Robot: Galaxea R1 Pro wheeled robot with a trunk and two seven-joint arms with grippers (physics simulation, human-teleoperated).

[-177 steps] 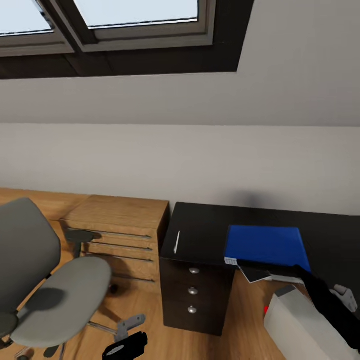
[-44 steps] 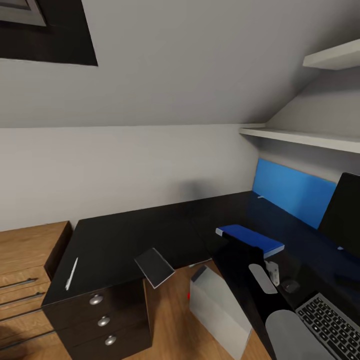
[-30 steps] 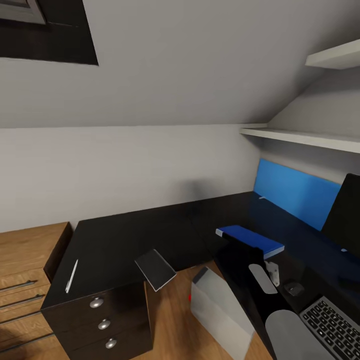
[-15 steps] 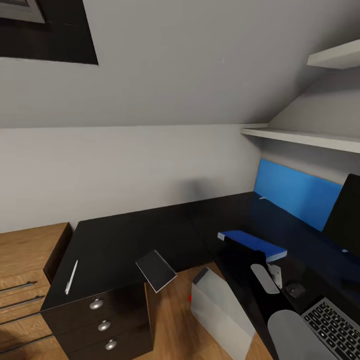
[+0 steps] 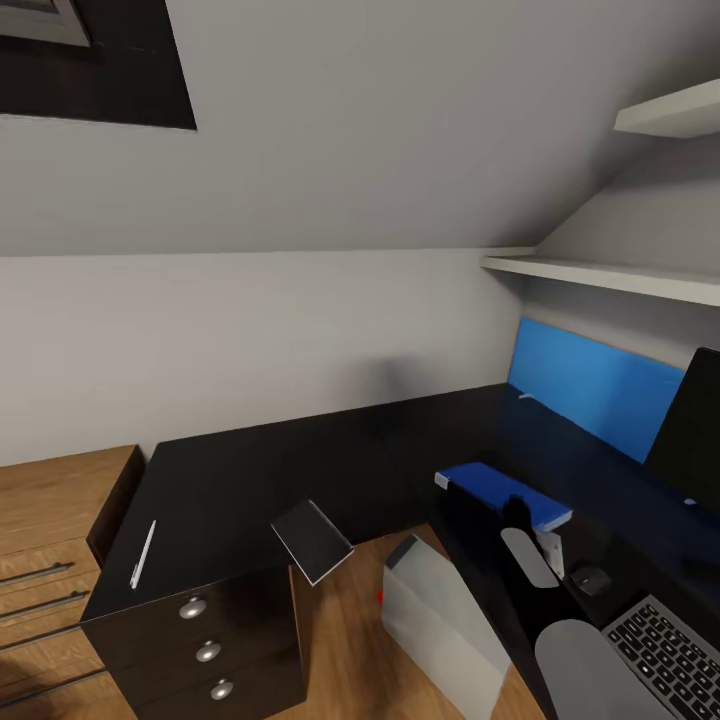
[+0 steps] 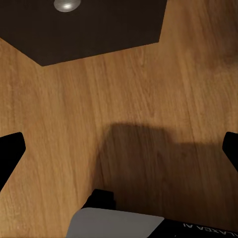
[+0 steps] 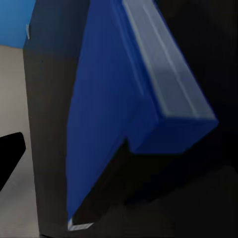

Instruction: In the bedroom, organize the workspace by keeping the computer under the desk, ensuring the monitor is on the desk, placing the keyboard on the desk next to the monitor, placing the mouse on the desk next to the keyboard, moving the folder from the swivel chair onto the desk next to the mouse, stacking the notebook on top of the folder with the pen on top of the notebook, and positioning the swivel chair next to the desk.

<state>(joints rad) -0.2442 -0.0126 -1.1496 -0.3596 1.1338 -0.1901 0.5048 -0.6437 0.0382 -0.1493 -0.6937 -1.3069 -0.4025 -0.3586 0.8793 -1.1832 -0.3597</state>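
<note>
The blue folder (image 5: 497,488) lies on the black desk (image 5: 260,470), left of the mouse (image 5: 590,578) and the keyboard (image 5: 668,652). My right gripper (image 5: 513,508) hovers just over the folder (image 7: 109,114), open, and one fingertip (image 7: 10,156) stands clear of the folder's edge. The monitor (image 5: 692,432) stands at the far right. Over the desk's inner edge hangs the dark notebook (image 5: 312,540), tilted. The pen (image 5: 143,553) lies above the drawer unit. The grey computer (image 5: 440,615) leans on the floor under the desk. My left gripper (image 6: 119,153) is open above the wood floor.
A black drawer unit (image 5: 205,640) with silver knobs carries the desk's left end. A light-wood drawer chest (image 5: 50,540) stands left of it. A blue wall panel (image 5: 590,385) and white shelves (image 5: 610,275) sit behind the desk's right wing.
Since 5.9 s ago the view has turned right, past the chair, to the desk's corner. In the last second the folder has sunk a little toward the desk top.
</note>
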